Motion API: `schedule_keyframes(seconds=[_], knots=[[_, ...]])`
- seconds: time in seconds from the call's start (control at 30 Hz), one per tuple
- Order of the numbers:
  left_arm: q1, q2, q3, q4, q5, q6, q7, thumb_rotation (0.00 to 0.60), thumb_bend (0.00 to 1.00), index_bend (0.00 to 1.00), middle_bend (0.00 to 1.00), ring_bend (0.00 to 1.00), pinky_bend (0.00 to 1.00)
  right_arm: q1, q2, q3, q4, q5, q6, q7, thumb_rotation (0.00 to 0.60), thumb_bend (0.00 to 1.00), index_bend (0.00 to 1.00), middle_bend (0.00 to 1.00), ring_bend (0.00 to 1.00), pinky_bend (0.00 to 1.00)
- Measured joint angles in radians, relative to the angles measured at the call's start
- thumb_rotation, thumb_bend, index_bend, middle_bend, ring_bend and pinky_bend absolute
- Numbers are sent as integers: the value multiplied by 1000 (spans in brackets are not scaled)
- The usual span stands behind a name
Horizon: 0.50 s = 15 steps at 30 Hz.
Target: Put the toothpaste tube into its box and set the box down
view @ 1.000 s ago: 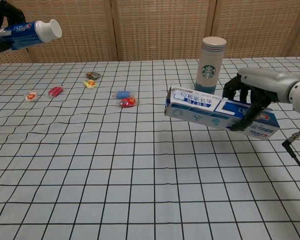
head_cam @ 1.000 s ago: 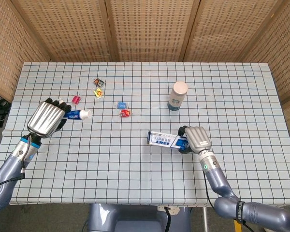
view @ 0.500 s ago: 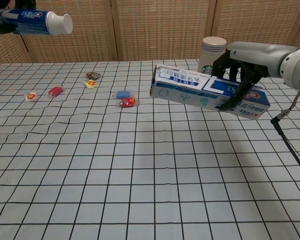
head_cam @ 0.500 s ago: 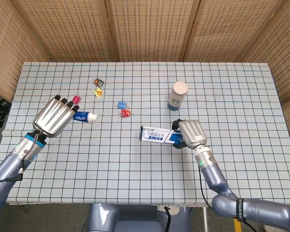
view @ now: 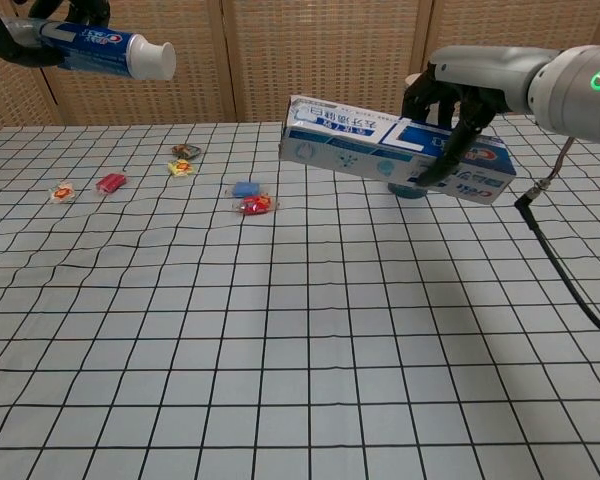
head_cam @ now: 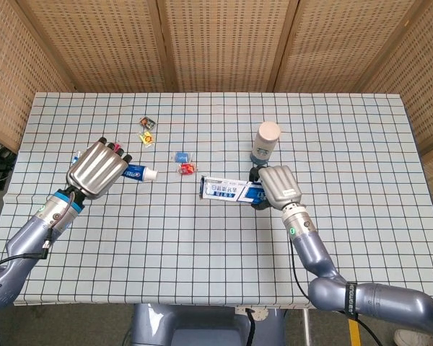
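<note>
Toothpaste tube (view: 105, 47) was held in the air by the left hand (head_cam: 97, 168), cap pointing toward the box (view: 390, 149), well apart from it. The right hand (head_cam: 277, 186) gripped the box near its far end, lifted clear of the bench (head_cam: 202, 259), with the near end facing the tube. The step in hand looked like the approach before insertion. Next, the cap would need lining up with the box mouth; whether its flap stood open could not be told.
</note>
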Motion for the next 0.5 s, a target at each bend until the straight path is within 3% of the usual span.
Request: schedule_keyframes(seconds=[0.5], knots=[[-122, -30, 18, 29, -107, -25, 74, 600, 741, 845, 540, 515, 471, 63, 54, 27, 7, 113, -18, -4, 600, 326, 724, 520, 537, 612]])
